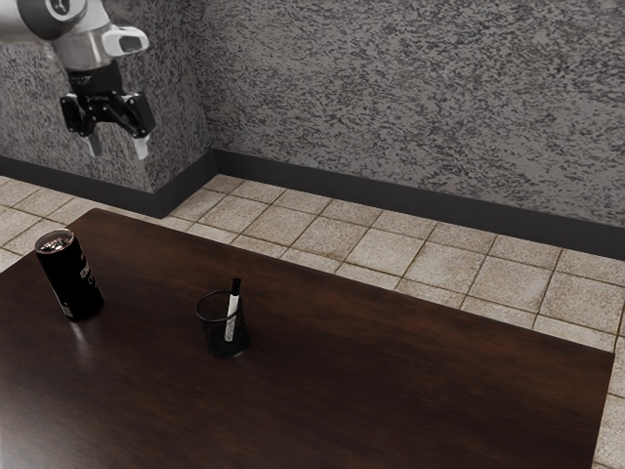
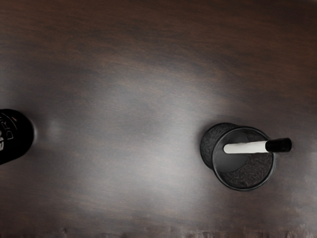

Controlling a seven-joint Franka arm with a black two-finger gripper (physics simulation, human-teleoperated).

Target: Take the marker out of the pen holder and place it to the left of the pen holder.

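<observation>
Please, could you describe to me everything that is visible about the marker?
The marker is slim, with a smooth white barrel and a black cap, and looks like plastic. It is capped and stands tilted inside the dark mesh pen holder, cap end up, leaning toward the rim. The cap rises above the rim, while much of the white barrel is visible through the mesh. Only the holder appears to touch it; the open gripper is well away from it.

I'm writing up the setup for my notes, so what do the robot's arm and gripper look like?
The arm is white and pale grey, with rounded sections and a dark round marking. The gripper is black and angular, with two short fingers ending in pale grey tips.
</observation>
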